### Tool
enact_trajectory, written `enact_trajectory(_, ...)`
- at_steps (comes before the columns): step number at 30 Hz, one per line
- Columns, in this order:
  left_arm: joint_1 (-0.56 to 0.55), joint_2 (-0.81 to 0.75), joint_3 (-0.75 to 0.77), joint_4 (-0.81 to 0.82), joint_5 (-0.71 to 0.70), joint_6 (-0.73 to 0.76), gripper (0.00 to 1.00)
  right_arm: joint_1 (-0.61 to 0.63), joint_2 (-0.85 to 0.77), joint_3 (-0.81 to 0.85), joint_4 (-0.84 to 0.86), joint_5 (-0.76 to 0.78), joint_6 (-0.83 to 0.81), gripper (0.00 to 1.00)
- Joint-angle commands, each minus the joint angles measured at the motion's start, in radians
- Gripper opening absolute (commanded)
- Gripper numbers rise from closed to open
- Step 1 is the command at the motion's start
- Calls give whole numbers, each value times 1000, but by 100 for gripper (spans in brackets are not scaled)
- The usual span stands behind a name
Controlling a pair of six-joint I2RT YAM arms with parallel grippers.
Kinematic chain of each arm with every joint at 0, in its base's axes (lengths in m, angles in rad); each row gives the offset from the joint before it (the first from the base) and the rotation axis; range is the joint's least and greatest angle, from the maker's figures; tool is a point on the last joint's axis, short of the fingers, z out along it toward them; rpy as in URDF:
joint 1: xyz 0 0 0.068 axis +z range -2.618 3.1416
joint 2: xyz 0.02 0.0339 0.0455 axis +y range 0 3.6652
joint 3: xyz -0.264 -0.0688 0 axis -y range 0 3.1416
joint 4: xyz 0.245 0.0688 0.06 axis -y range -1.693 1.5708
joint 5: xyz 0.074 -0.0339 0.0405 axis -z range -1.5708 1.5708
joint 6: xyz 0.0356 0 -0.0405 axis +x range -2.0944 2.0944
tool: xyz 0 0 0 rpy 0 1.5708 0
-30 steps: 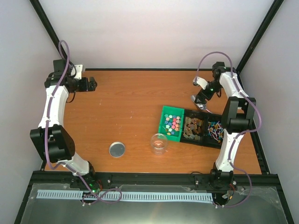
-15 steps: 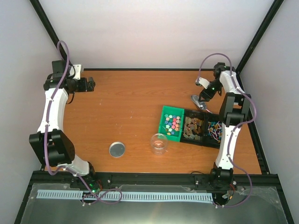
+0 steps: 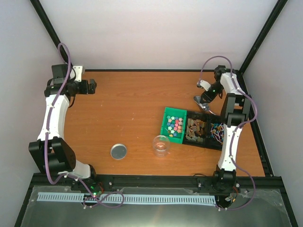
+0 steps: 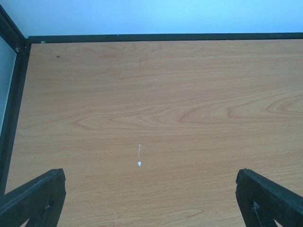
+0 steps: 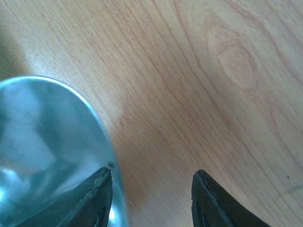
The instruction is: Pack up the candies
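Right elbow [image 3: 235, 109] has pulled back; right end effector [image 5: 151, 177] sits part-open beside a metal scoop [image 5: 47, 142], left end effector [image 4: 151, 182] wide.

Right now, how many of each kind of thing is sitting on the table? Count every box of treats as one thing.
Boxes of treats: 3 (green box, black box of brown lumps, black box of sticks)
Clear cup: 1
Round metal lid: 1
Metal scoop: 1
Total: 6
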Motion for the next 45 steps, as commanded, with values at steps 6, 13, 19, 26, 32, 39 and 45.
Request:
enact_trajectory(6,-3,-2,14,45,4,30,100,19,30,37,-30,-56,50,26)
enact_trajectory(13,-3,-6,13,89,-91,26,100,-3,-7,48,4,-101,136,3)
enact_trajectory(19,-3,16,55,108,-142,42,100,-36,-75,92,106,-86,272,3)
enact_trajectory(26,-4,76,149,122,-138,53,100,-67,-209,98,330,-49,574,3)
enact_trajectory(32,-8,159,296,67,-45,68,100,-71,-307,111,504,119,837,3)
enact_trajectory(39,-46,186,360,78,-8,64,100,-61,-385,158,546,350,1186,3)
enact_trajectory(45,-124,185,386,111,43,91,100,-61,-440,130,506,387,1491,3)
